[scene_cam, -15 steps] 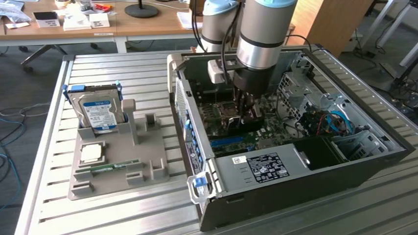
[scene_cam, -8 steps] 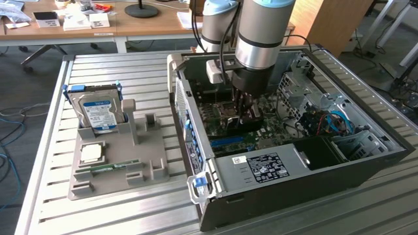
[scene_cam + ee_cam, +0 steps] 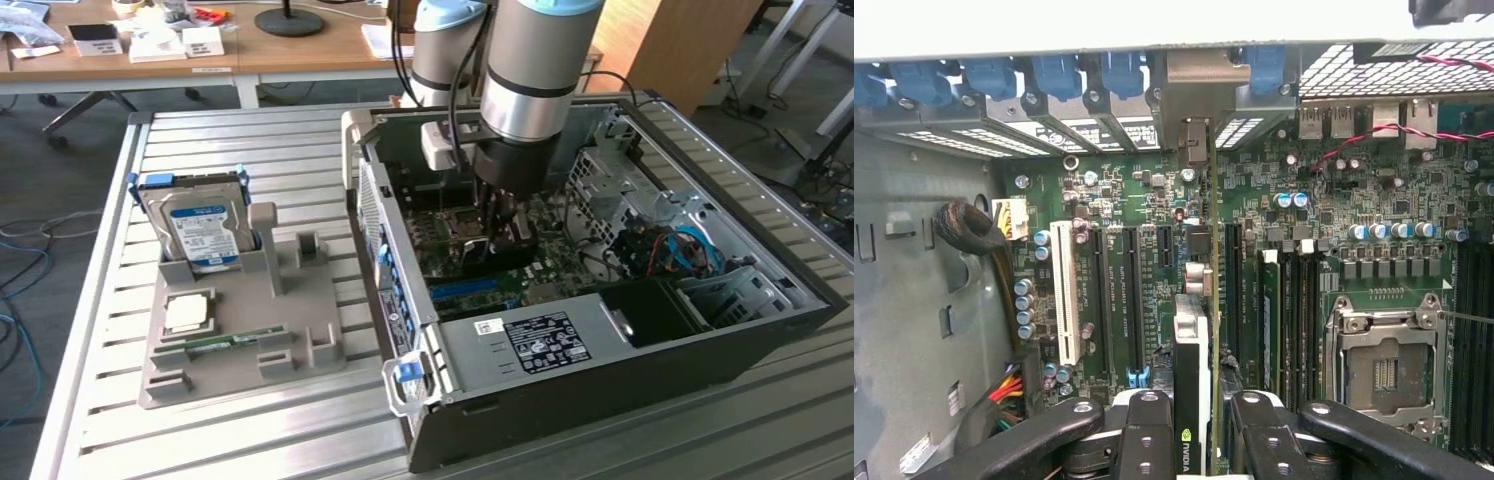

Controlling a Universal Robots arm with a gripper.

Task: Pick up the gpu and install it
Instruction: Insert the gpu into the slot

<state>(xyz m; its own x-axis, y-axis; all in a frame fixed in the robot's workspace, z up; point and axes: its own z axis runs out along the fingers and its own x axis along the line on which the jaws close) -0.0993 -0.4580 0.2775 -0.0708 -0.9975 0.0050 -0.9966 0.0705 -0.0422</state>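
Note:
My gripper (image 3: pixel 505 228) reaches down into the open computer case (image 3: pixel 747 330), over the motherboard. It is shut on the gpu (image 3: pixel 1199 300), a thin dark card seen edge-on between the two black fingers (image 3: pixel 1144 435). The card stands upright over the black expansion slots (image 3: pixel 1134 300), with its metal end bracket (image 3: pixel 1194 135) close to the rear slot opening of the case. In the exterior view the gpu (image 3: pixel 483 262) shows as a dark slab just below the fingers. Whether its edge sits in a slot I cannot tell.
A white slot (image 3: pixel 1063 290), memory sticks (image 3: pixel 1269 310) and the processor socket (image 3: pixel 1384 365) flank the card. Beside the case, on the exterior view's left, a grey holder (image 3: pixel 320 345) carries a hard drive (image 3: pixel 200 225), a processor chip (image 3: pixel 187 313) and a green memory stick (image 3: pixel 230 341).

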